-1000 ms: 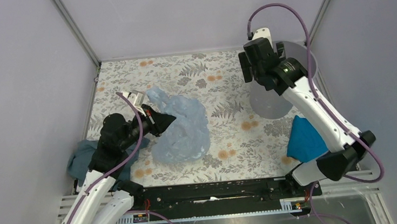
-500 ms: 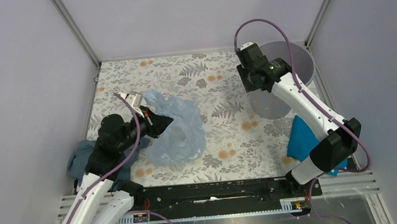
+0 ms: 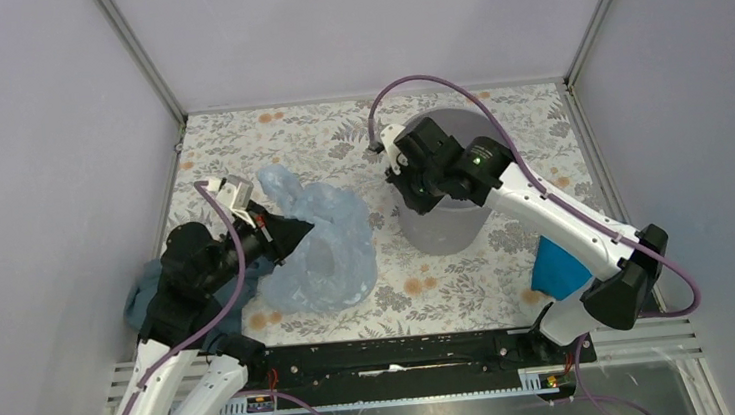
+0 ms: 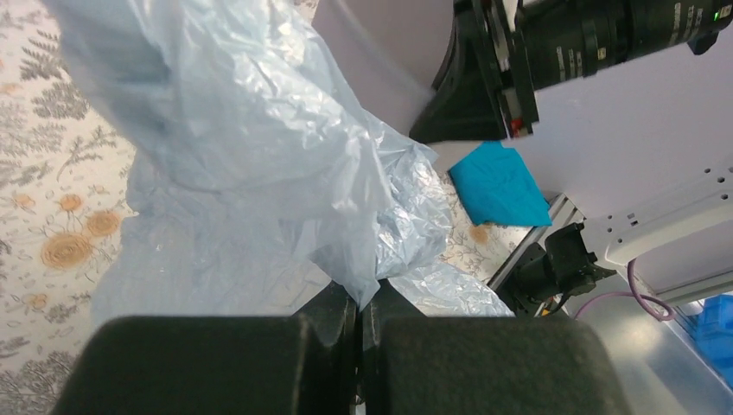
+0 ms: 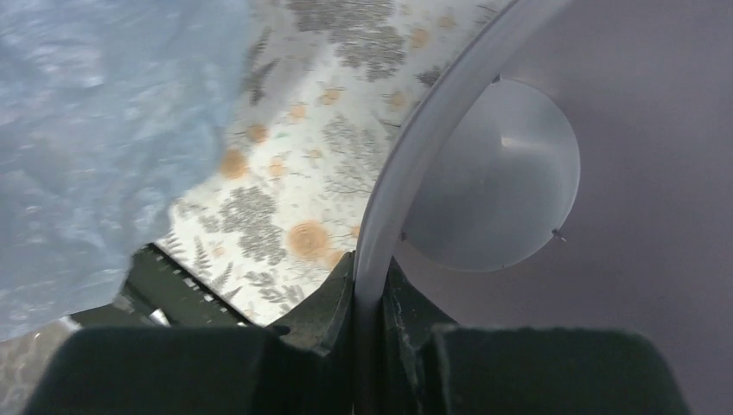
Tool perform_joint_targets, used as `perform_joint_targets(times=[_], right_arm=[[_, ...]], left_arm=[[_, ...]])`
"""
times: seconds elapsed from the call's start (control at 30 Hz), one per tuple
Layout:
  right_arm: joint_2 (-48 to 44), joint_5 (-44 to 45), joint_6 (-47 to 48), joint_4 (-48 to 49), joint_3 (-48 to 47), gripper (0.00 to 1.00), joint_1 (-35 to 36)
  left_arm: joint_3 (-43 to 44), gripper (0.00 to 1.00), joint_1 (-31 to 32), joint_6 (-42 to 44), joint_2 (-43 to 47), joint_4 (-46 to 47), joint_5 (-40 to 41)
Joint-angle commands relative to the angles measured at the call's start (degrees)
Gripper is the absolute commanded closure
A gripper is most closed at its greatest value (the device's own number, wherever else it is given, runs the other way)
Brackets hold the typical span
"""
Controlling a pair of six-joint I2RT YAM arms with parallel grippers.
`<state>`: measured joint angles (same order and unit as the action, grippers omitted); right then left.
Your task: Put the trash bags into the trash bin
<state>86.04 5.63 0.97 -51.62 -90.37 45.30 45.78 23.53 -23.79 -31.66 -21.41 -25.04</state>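
Table: floral cover.
Trash bin: I see it on the table, right of centre.
Trash bag: outside the bin, heaped just left of it.
Right gripper: clamped on the bin's rim.
Left gripper: pinched tight on the bag's film.

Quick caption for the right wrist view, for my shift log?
The right claw pinches the rim of the empty grey bin, the pale-blue bag at the left over the flowered table.

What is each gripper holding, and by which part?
The left gripper pinches a fold of the trash bag. The right gripper clamps the trash bin by its rim, one finger inside, one outside.
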Motion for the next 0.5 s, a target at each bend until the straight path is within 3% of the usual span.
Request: perform_joint_targets(times=[0.0,0.3,0.47], right_arm=[[-2.3,-12.9,-3.5,3.1,-0.4,1.00,3.4],[-2.4,-20.7,-5.5,7.3,-1.3,0.93,8.0],[-3.5,-21.7,-10.1,12.7,-0.2,0.59,7.9]], left_arm=[[6.6,1.00,0.0,4.8,-0.8,-0.4,-2.2],[19.2,1.00,0.0,12.0,-1.3,-1.4,-10.6],[21.1,1.00,0.0,12.7,-1.6,1.0,-11.0]])
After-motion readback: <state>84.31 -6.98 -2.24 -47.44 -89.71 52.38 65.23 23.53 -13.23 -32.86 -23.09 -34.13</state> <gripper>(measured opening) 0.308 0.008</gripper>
